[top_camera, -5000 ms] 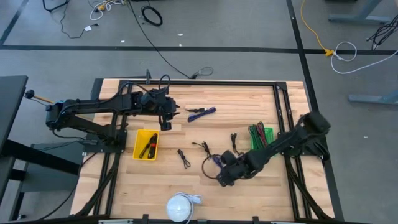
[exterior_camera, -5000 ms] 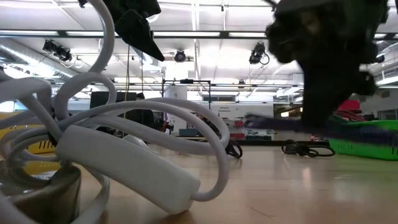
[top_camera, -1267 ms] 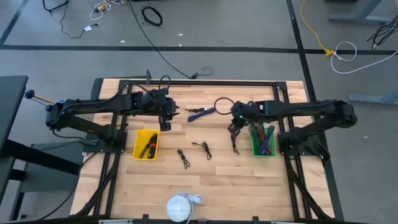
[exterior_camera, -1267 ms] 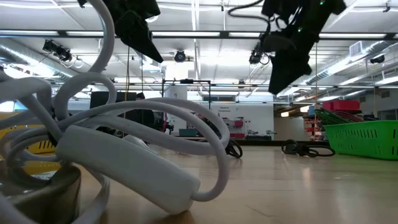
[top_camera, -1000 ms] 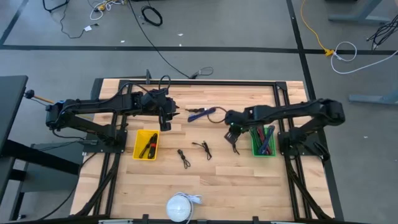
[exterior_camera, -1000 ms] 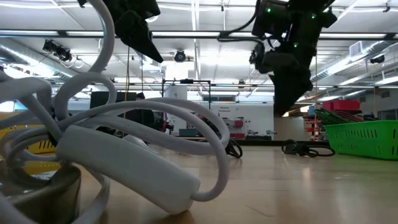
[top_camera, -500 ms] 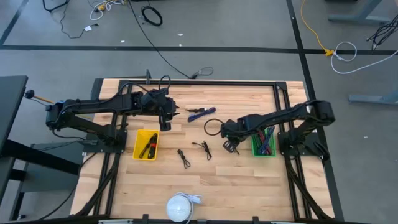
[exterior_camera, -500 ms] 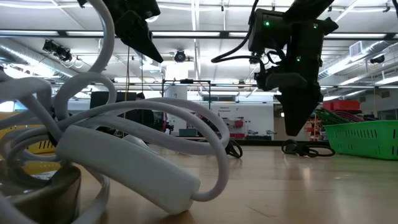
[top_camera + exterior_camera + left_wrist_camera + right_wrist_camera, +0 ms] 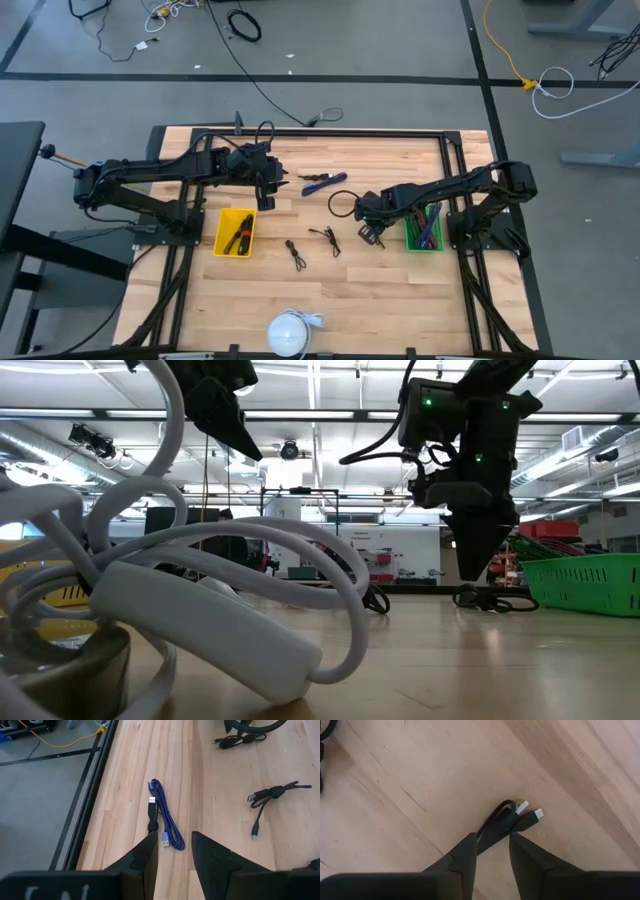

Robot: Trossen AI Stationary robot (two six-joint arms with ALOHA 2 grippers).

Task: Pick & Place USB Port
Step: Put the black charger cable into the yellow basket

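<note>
Only right wrist view shows cable (image 9: 505, 822) between hand (image 9: 492, 851) fingers.

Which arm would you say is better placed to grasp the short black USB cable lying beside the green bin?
Right: its pincer is open directly over the short black USB cable, while the left pincer faces the blue braided cable.

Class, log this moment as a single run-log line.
right end effector: open, over black USB cable | left end effector: open, waiting above blue cable | green bin: holds cables

Blue braided cable (image 9: 167, 820); black cable (image 9: 502, 822); green bin (image 9: 424, 228); yellow bin (image 9: 235, 232).
</note>
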